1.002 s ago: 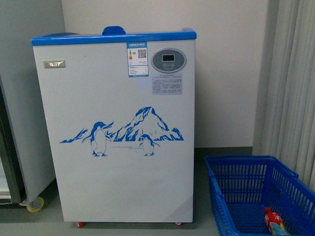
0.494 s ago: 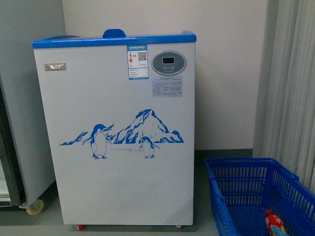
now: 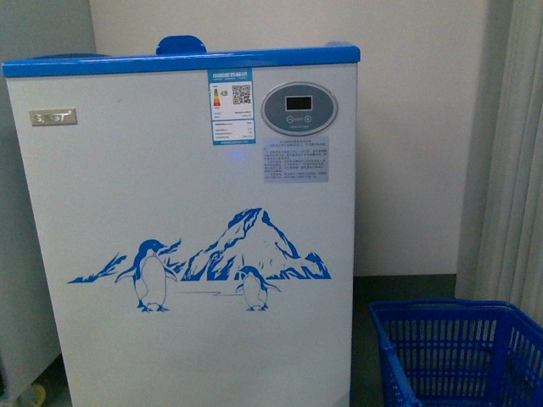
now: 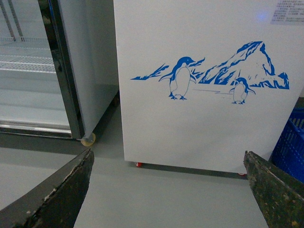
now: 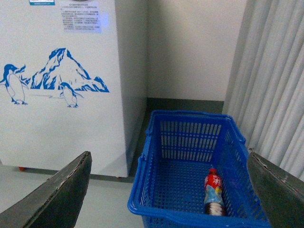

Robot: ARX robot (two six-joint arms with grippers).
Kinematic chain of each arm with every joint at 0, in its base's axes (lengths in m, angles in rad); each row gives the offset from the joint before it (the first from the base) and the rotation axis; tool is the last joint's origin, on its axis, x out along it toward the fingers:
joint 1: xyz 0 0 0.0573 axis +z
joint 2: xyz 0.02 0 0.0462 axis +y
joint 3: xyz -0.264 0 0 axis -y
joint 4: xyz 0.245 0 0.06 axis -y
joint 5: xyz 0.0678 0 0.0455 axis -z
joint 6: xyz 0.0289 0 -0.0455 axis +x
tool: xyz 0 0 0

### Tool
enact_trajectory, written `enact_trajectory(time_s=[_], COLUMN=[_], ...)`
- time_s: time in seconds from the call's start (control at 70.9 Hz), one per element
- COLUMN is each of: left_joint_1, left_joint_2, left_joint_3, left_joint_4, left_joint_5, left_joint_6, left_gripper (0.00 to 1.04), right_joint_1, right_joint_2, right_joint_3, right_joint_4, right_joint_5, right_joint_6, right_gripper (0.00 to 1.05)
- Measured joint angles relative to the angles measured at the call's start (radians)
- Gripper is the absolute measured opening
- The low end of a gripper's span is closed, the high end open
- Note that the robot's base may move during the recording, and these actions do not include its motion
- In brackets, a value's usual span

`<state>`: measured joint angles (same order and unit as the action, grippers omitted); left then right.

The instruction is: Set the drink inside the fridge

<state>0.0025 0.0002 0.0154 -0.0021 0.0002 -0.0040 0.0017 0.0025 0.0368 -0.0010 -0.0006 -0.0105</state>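
Drink bottle (image 5: 213, 194) lay in the blue basket (image 5: 190, 115) on the floor beside the fridge (image 3: 187, 212), ahead of the right gripper (image 5: 167, 156) and apart from it. That gripper was spread wide and empty. The left gripper (image 4: 168, 153), equally wide, faced the fridge's penguin front.

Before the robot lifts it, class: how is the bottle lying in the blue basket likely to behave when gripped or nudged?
The bottle lies on its side on the blue basket's floor, so its round body will probably roll if nudged. Dark liquid seems to fill it, so likely weighty. Its printed wrap may be slick.
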Motion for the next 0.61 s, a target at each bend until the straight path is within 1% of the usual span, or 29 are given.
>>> enact_trajectory(time_s=[0.607], left_joint_1=[0.0], left_joint_2=[0.0], left_joint_3=[0.0], left_joint_4=[0.0], left_joint_5=[0.0], left_joint_6=[0.0], left_gripper=[0.97], right_joint_1=[0.0], right_joint_2=[0.0], right_joint_3=[0.0], right_joint_4=[0.0], right_joint_5=[0.0], right_joint_6=[0.0], right_gripper=[0.98])
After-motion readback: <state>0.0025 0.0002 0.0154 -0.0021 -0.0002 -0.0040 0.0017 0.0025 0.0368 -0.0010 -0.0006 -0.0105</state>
